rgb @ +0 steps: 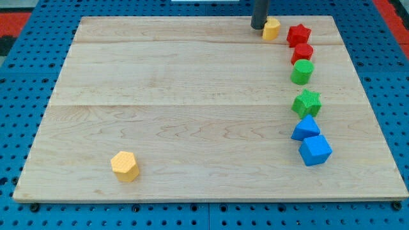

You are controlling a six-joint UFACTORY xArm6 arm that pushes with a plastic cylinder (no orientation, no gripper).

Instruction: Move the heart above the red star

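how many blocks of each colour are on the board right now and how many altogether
Yellow: 2, the yellow heart beside my tip and the yellow hexagon
Red: 2, the red star and the red block
Green: 2, the green cylinder and the green star
Blue: 2, the blue triangle and the blue cube
Total: 8

bright, even light across the wooden board; soft short shadows under the blocks, clearest below the yellow hexagon block; no strong glare; focus sharp throughout; board edges show slight perspective slant
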